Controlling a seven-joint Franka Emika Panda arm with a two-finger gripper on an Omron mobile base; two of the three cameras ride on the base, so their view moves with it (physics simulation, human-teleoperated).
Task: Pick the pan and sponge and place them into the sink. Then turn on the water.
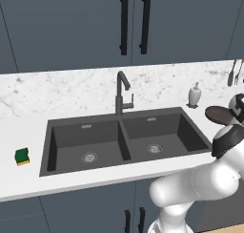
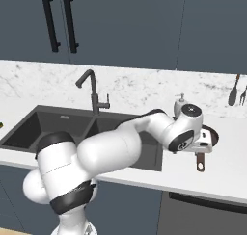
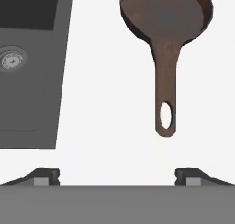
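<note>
The reddish-brown pan lies on the white counter right of the sink, its thin handle pointing toward me. My gripper hovers open above the counter, short of the handle's end and touching nothing. The handle lines up nearer the right fingertip. From the base, my arm hides most of the pan; only its rim and the handle end show. The green and yellow sponge sits on the counter left of the sink. No water shows at the faucet.
A white soap dispenser stands right of the sink's back right corner. Utensils hang on the marble backsplash at the far right. Dark cabinets with black handles hang above the counter. The right basin's drain lies left of the gripper.
</note>
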